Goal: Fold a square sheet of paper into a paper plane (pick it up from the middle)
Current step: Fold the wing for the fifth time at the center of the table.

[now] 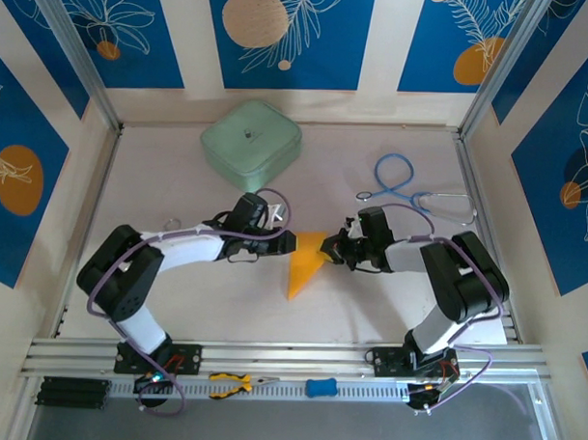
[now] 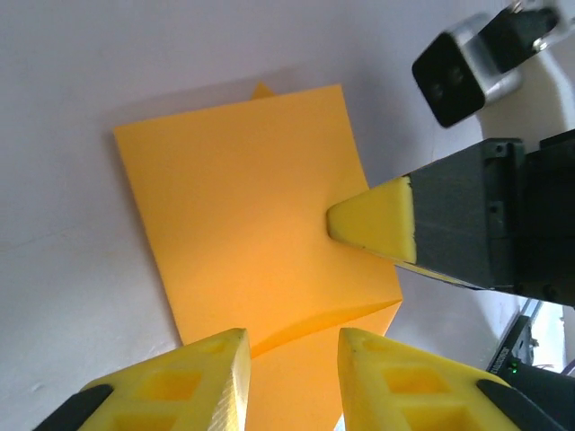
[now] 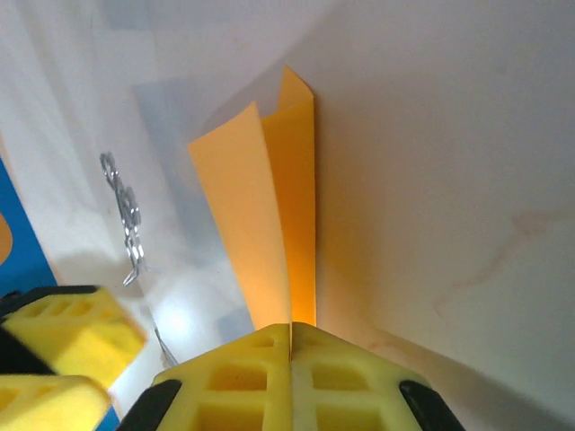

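We record one folded sheet of bright orange-yellow paper [image 1: 302, 273] at the middle of the white table [image 1: 179, 192], between the two grippers and tapering toward the near edge. Right gripper [image 3: 290, 355]: its yellow pads are pressed flat together on the paper's right edge, and two layers fan out from the seam. Left gripper [image 2: 292, 373]: a narrow gap stands between its yellow fingers at the paper's far left corner; we cannot tell whether they touch it. Far left lies a mint-green rounded square case [image 1: 250, 144], far right a loop of blue tubing [image 1: 395, 173], and on the near rail yellow-handled pliers [image 1: 232, 383].
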You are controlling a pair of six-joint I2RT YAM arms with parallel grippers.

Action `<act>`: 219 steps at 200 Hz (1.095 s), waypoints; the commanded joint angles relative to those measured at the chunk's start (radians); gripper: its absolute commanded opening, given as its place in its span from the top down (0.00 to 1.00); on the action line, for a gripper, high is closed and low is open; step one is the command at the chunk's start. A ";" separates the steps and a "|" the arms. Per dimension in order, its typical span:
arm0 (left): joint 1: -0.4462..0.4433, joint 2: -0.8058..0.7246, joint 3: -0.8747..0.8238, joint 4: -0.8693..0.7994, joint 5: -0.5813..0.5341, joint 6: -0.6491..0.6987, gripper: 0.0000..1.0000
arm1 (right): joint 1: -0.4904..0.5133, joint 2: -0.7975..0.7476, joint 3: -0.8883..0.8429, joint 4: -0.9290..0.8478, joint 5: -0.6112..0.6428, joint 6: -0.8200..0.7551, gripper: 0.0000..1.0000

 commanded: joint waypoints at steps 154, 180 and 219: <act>-0.433 0.020 0.072 -0.274 -0.608 0.485 0.56 | 0.124 -0.158 -0.034 -0.120 0.309 0.307 0.97; -0.447 0.051 0.089 -0.291 -0.650 0.488 0.58 | 0.122 -0.160 -0.038 -0.114 0.305 0.313 0.97; -0.462 0.074 0.089 -0.305 -0.692 0.485 0.69 | 0.120 -0.171 -0.040 -0.119 0.302 0.316 0.96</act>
